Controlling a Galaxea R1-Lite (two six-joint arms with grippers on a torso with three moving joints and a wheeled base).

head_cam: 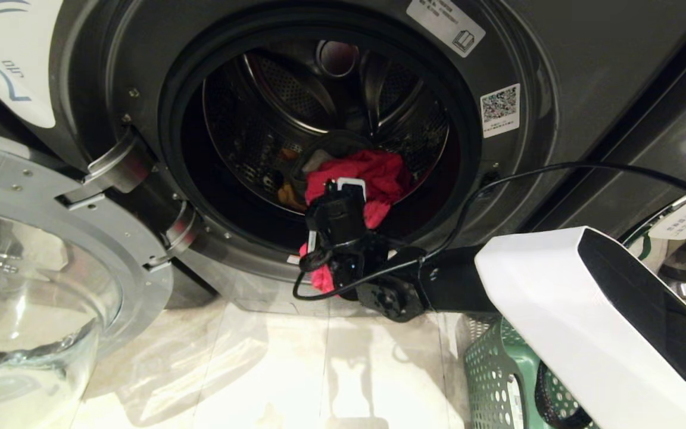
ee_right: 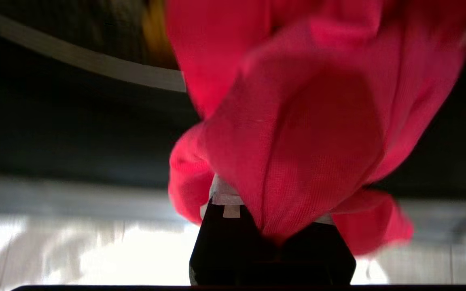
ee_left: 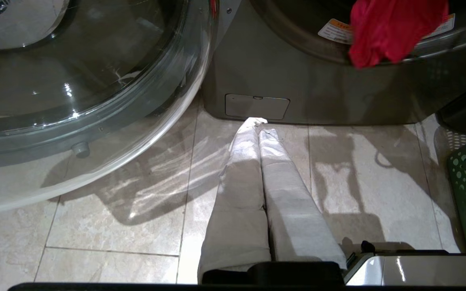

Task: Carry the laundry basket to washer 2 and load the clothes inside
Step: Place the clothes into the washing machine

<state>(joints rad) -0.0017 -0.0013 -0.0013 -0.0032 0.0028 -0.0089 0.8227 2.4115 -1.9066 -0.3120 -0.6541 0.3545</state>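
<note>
Where door gapes, washer 2 (head_cam: 557, 71) label reads "2"

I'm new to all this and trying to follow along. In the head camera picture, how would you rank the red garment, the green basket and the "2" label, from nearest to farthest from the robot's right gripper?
1. The red garment: clamped in the right gripper, at the washer's mouth.
2. The green basket: on the floor, lower right, beneath the arm.
3. The "2" label: upper left, on the washer's front.
</note>
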